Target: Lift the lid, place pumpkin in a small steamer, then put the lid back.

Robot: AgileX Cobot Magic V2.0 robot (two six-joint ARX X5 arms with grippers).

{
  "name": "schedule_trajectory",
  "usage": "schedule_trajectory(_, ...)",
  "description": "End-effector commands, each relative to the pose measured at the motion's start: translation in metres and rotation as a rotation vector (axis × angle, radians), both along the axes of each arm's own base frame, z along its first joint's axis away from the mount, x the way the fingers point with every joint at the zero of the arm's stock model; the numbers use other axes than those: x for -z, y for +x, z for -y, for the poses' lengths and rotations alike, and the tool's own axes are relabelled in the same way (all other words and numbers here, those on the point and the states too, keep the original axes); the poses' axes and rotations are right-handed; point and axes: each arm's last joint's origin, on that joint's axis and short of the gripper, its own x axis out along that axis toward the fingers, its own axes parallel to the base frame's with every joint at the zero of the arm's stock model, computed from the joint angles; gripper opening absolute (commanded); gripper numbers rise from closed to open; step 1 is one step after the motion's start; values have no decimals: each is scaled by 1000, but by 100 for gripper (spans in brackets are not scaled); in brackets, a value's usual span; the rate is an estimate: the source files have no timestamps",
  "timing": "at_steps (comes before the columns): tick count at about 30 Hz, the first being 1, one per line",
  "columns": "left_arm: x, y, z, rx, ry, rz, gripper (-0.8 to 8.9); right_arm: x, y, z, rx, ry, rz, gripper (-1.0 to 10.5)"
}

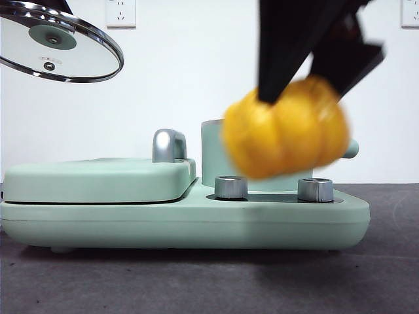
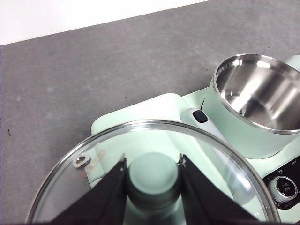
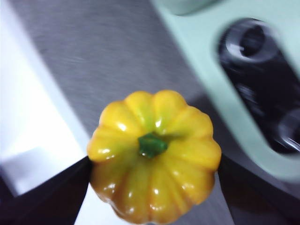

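**Pumpkin held aloft, lid held clear**

I see my right gripper [image 1: 308, 88] slanting down, clamping the pumpkin [image 1: 285, 127] in the air before the small steamer [image 2: 255, 101]. My left gripper [image 2: 153, 176] pinches the lid [image 1: 55, 42] by its knob, tilted, high beyond the cooker's [image 1: 183, 219] grill end.

The blurred pumpkin [image 1: 285, 127] hides much of the small steamer [image 1: 213, 154] behind it.

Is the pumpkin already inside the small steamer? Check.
No: the pumpkin hangs in the right gripper, outside the small steamer, which is empty.
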Motion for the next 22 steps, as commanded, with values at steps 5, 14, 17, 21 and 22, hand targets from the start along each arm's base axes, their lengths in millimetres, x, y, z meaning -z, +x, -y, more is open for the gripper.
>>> schedule_trajectory(5, -6, 2, 1, 8, -9, 39, 10, -53, 14, 16, 205, 8, 7, 373)
schedule_trajectory(14, -6, 2, 1, 8, -10, 40, 10, -92, 57, 29, 324, 7, 30, 373)
schedule_trajectory(17, -6, 2, 1, 8, -10, 40, 10, -100, 77, 29, 338, 0, 39, 373)
schedule_trajectory(21, -6, 2, 1, 8, -10, 39, 10, -106, 103, 24, 358, 3, 54, 373)
schedule_trajectory(22, -6, 2, 1, 8, -10, 39, 10, -106, 110, 22, 365, 3, 54, 373)
